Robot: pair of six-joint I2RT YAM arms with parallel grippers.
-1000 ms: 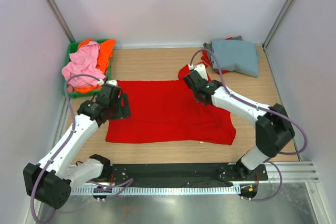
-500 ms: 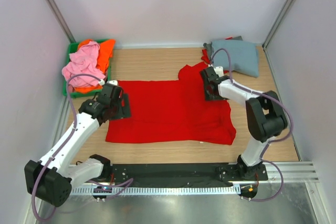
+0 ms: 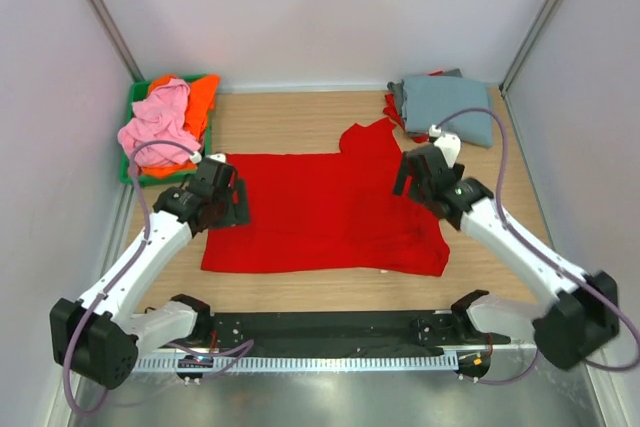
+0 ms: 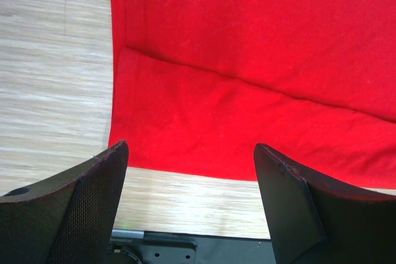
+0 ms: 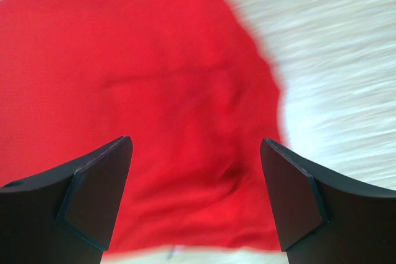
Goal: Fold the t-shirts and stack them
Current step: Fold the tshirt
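Counter [image 3: 300,117]: light wood, walled in on three sides by pale panels.

Red t-shirt [image 3: 320,212]: largest item, lying flat and spread out at the middle of the counter. Bright, single colour. Its left edge is straight. One sleeve [image 3: 365,137] juts out at its far right corner. The cloth on its right side is rumpled and the near right corner flares outward.

Grey-blue t-shirt [image 3: 450,107]: a folded wad beyond the red t-shirt's far right corner, apart from it. A bit of red cloth shows at the wad's left edge.

Pink t-shirt [image 3: 155,127] and orange t-shirt [image 3: 203,97]: bunched together beyond the red t-shirt's far left corner, pink on top and spilling over the left rim of the green bin [image 3: 135,97].

Left fingers [image 3: 228,209]: at the red t-shirt's left edge, spread apart, nothing between them.

Right fingers [image 3: 412,172]: over the red t-shirt's right side, just near of the sleeve, also spread wide with nothing gripped.

View notes:
- Top view alone gives the whole layout, with all four shirts and both arms.
- Left wrist view: the fingers [image 4: 80,208] frame the red t-shirt's [image 4: 247,60] near left corner. A straight step in the cloth, like a folded layer, runs diagonally across it. It does not show from above.
- Right wrist view: blurred. The fingers [image 5: 93,196] are wide apart above red cloth [image 5: 136,91] with a soft crease, and bare wood lies to the right of the cloth edge.
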